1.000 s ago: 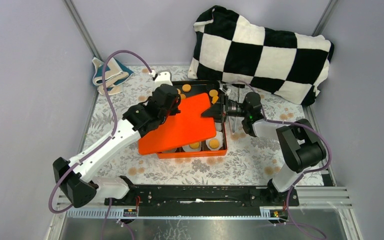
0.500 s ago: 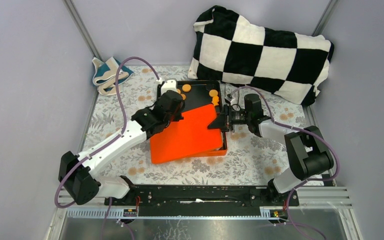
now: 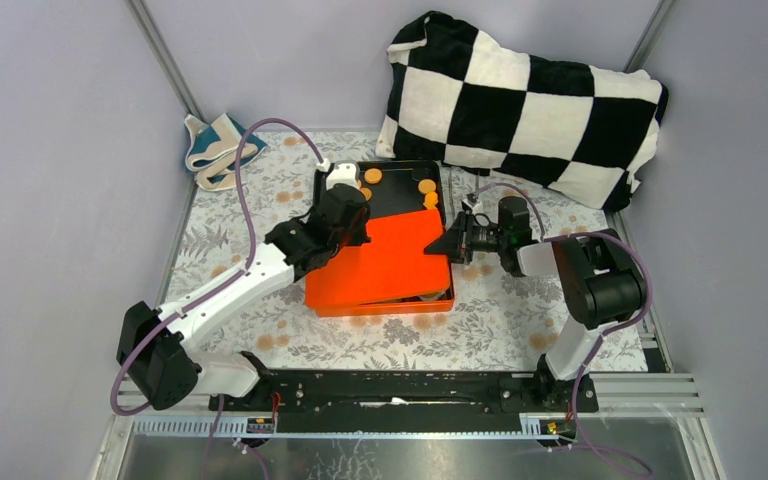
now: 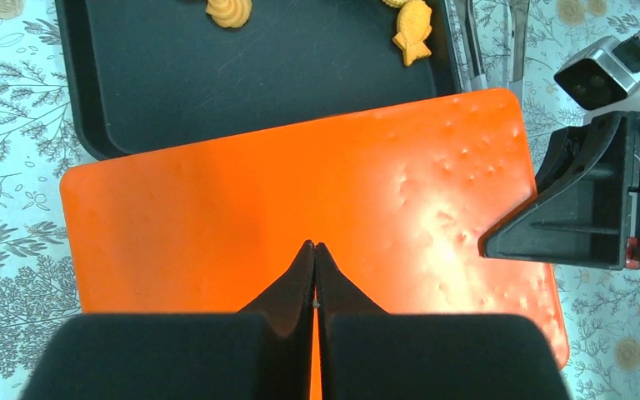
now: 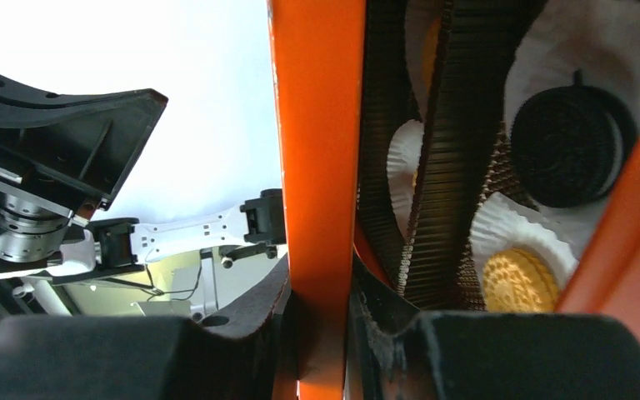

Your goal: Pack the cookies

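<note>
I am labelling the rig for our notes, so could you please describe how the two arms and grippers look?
The left arm has white links and black joints; the right arm is mostly black with pale links. A purple cable loops along each. Both the left gripper and right gripper are matte black with tapering jaws.

Checkered pillow lay at back right; folded cloth sat at back left corner of floral surface.
</note>
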You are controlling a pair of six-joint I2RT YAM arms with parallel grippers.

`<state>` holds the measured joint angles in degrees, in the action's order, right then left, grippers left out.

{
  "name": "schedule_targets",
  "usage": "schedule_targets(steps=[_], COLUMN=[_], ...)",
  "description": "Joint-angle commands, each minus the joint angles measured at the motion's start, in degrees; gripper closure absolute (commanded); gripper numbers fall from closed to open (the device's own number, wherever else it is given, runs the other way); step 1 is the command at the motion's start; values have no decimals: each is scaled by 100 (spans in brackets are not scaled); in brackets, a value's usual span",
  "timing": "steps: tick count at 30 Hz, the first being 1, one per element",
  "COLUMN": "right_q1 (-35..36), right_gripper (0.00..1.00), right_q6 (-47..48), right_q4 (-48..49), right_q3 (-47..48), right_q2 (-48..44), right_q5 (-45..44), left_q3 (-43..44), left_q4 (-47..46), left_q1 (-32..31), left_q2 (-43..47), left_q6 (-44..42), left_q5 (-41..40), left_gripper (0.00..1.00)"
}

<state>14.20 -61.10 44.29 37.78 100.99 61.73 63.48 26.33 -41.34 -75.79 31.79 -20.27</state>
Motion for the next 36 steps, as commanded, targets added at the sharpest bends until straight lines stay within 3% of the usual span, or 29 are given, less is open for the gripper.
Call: schedule_targets(steps=[1, 11, 16, 21, 23, 29, 33, 36], right_q1=[-229, -421, -463, -468, -466, -464, -462, -464], right_gripper=[100, 100, 100, 92, 87, 45, 25, 19], right_q6=[918, 2758, 3049, 3218, 3253, 3219, 3198, 3276], right_q4=[-846, -3443, -3893, -4264, -4352, -4394, -4588, -4865], right_q3=[211, 884, 966, 1167, 1209, 1239, 1230, 1312], right_q2=[-189, -195, -112, 68, 95, -64, -383, -705], right_q5=[49, -631, -1048, -1280, -1404, -1819, -1903, -2072], left_q3=[-183, -742, -1494, -2030, -2166, -2230, -2170, -2173], left_q4=[-364, -744, -1085, -1201, -1236, -1292, -1333, -1385], left_q1=[30, -16, -104, -212, -219, -220, -218, -221], left_q2=[18, 131, 314, 460, 516, 464, 361, 329], left_q6=[-60, 43, 271, 387, 431, 375, 352, 346], left_q5=[174, 565, 929, 930, 922, 979, 1054, 1116], left_gripper=[100, 100, 100, 100, 100, 100, 100, 100])
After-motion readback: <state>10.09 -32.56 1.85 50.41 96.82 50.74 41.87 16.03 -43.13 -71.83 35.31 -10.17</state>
